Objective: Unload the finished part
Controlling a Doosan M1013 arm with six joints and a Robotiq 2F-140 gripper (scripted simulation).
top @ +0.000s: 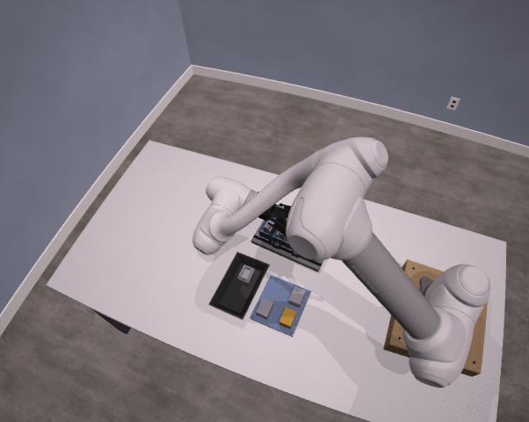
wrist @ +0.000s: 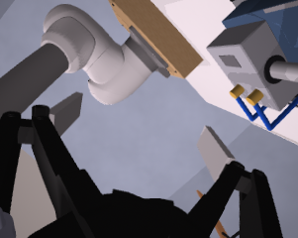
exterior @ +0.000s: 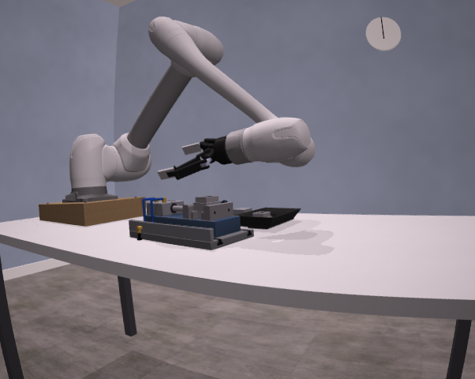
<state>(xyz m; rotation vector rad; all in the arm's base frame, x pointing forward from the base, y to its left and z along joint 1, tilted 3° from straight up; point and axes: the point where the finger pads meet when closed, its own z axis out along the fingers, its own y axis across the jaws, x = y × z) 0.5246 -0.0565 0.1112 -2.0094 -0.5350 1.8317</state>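
The vise (exterior: 196, 218) stands on a grey and blue base on the white table, partly hidden by the arm in the top view (top: 273, 236). A small grey block (exterior: 207, 200) shows at the top of its jaws. A grey part with a pocket facing up (top: 245, 273) (exterior: 270, 215) lies flat on the floor of the black outfeed tray (top: 238, 285), which also shows behind the vise. My gripper (exterior: 177, 161) is open and empty. It hangs in the air above the vise and points sideways toward the robot base. The wrist view shows its fingers spread with nothing between them.
A blue pallet (top: 280, 305) beside the tray holds two grey blocks and an orange block (top: 286, 316). The robot stands on a wooden base (top: 437, 313) at the table's end. The vise cylinder with blue hoses (wrist: 261, 86) faces that base.
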